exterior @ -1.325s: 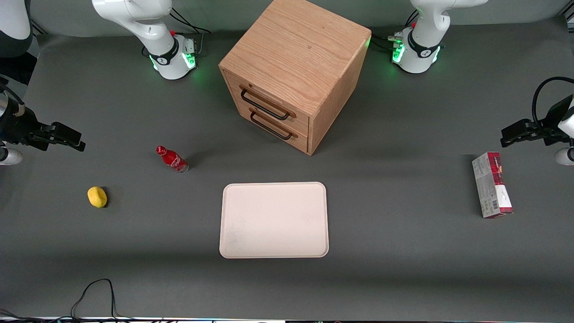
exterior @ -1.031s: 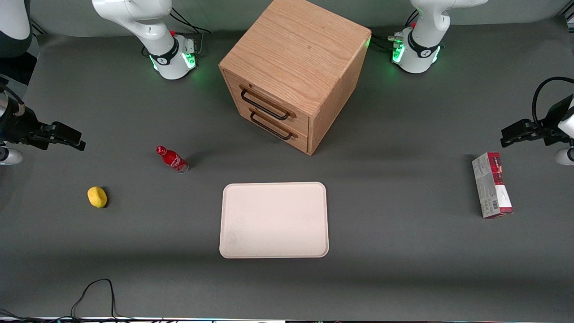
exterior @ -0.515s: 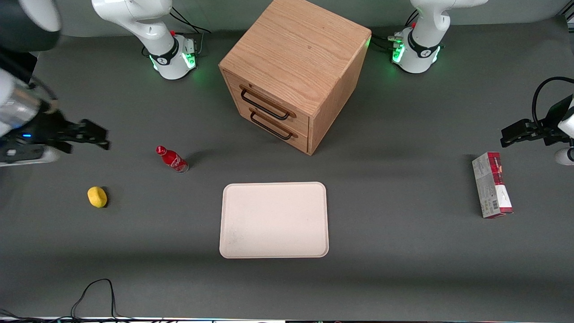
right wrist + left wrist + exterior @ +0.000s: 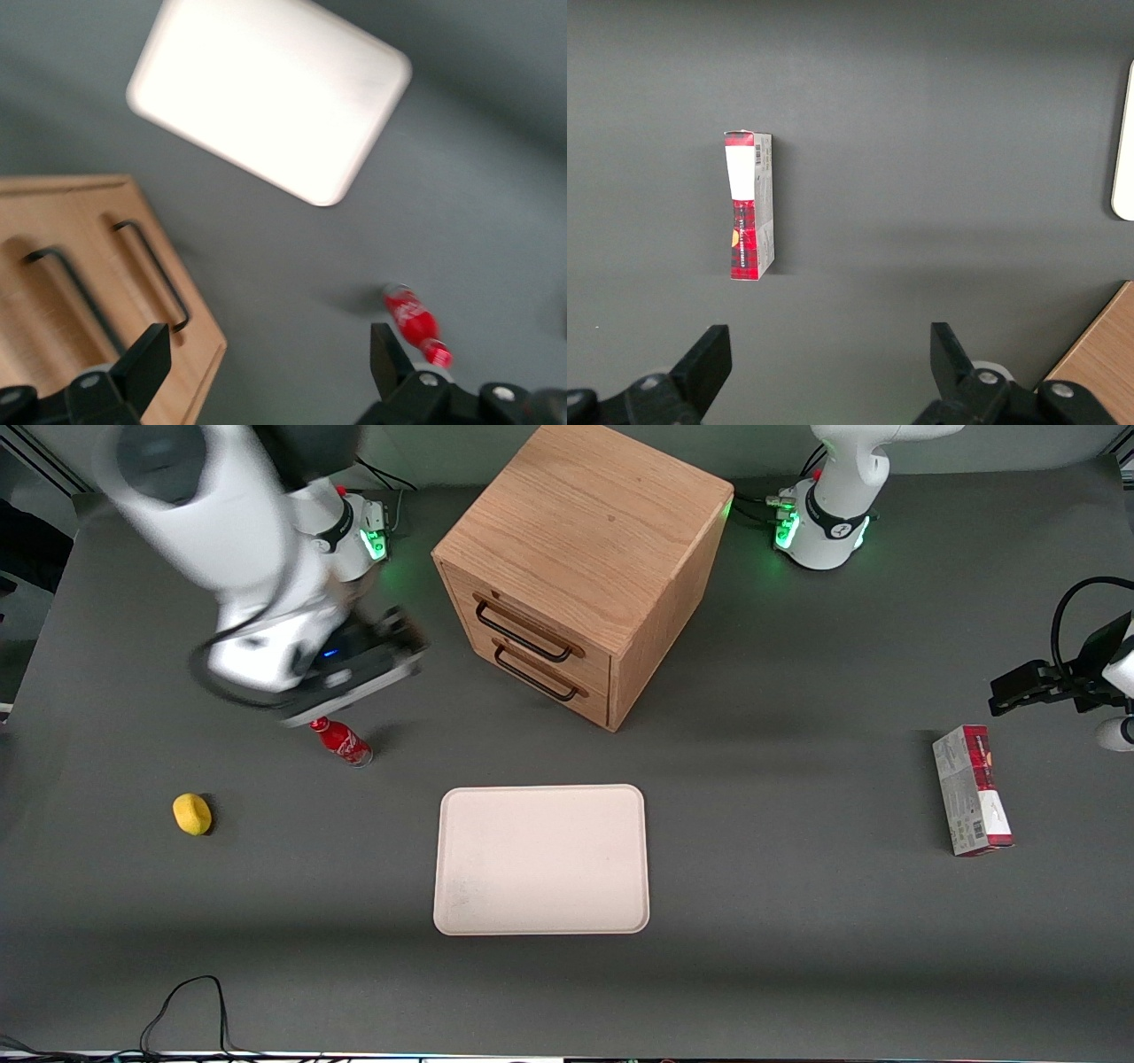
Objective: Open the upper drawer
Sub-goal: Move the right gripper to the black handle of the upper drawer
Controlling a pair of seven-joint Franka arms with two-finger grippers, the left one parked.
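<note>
So we've got the wooden cabinet (image 4: 585,558) sitting on the grey worktop (image 4: 797,921), turned at an angle, with two matching drawers on its front. The upper drawer (image 4: 532,624) is the top one of the pair, light oak with its long black bar handle (image 4: 523,636), and it sits flush with the cabinet front, fully closed. The lower drawer (image 4: 545,677) right under it looks closed too.

The gripper (image 4: 403,646) hangs in the air in front of the drawers, above the worktop and not touching either handle (it's pretty smeared in the front view). From the right wrist view we can see the gripper (image 4: 270,354) spread wide, nothing between its fingers (image 4: 146,359), with both black handles and the cabinet's corner showing past it.

A red bottle (image 4: 341,741) stands on the worktop just nearer the front camera than the gripper. A cream tray (image 4: 540,859) lies nearer the camera than the cabinet. A yellow lemon (image 4: 192,814) sits toward the working arm's end, and a red and grey box (image 4: 972,790) toward the parked arm's end.
</note>
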